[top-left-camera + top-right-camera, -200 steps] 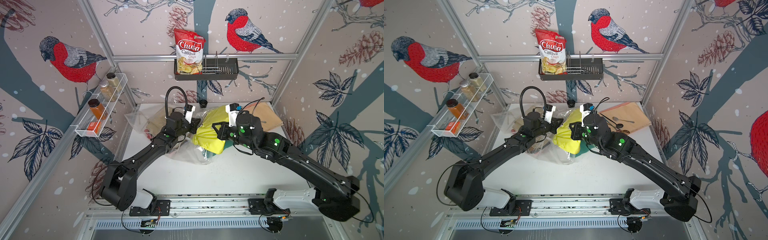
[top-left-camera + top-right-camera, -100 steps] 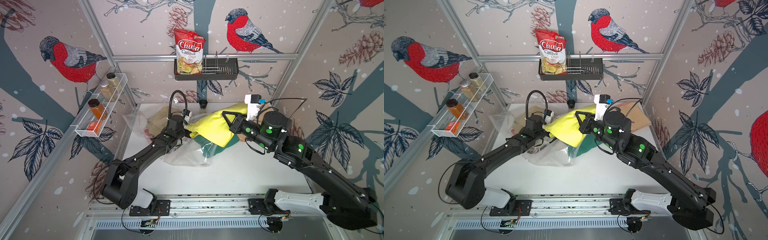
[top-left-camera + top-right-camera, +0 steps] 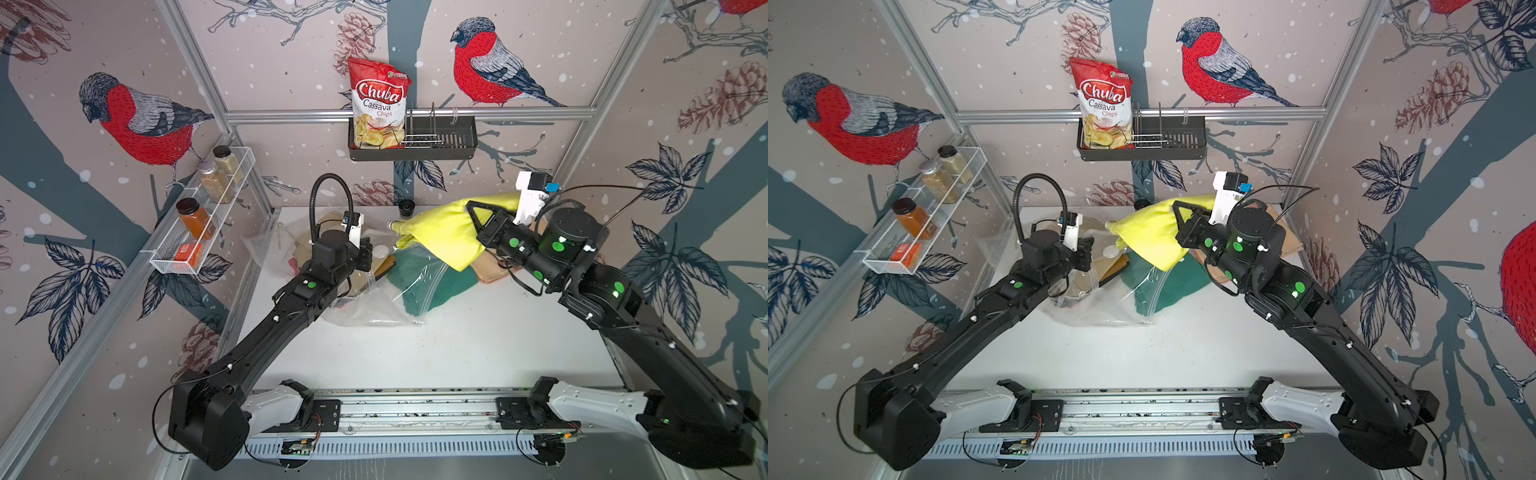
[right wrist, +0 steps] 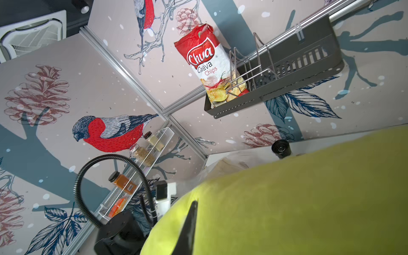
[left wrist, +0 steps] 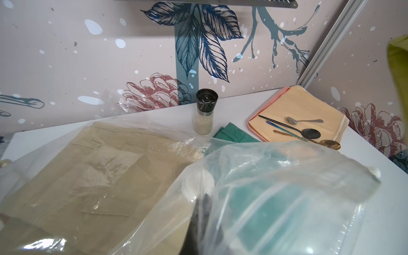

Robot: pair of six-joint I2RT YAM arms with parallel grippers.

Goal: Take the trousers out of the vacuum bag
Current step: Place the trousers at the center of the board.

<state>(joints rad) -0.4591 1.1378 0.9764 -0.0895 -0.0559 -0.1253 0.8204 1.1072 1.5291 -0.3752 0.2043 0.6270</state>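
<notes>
- The near half of the table (image 3: 457,353) is bare; no trousers have been set down there yet.
- The vacuum bag (image 3: 374,311) lies left of centre with its mouth opening to the right. The left end effector (image 3: 368,259) is clenched on the bag's plastic and has shifted leftward over the last second.
- The teal trousers (image 3: 436,286) lie half out of the mouth, with a flap of plastic over their left part. They sit where they were.
- The change is in the yellow trousers (image 3: 444,239). A second ago they were bunched at the mouth between both arms; now they hang in the air to the right, clear of the bag. The right end effector (image 3: 478,226) grips them tightly and has swung up and rightward.
- So one pair is out and, by my judgement, only needs putting down on open table to the right.
- Farther left, the khaki trousers (image 5: 88,172) remain inside the bag, so most of the job is left.
- At the far edge stand a salt grinder (image 5: 205,112) and a peach cloth (image 5: 304,106) bearing spoons (image 5: 304,121). In both top views the yellow pair hangs in front of that cloth and risks landing on it.
</notes>
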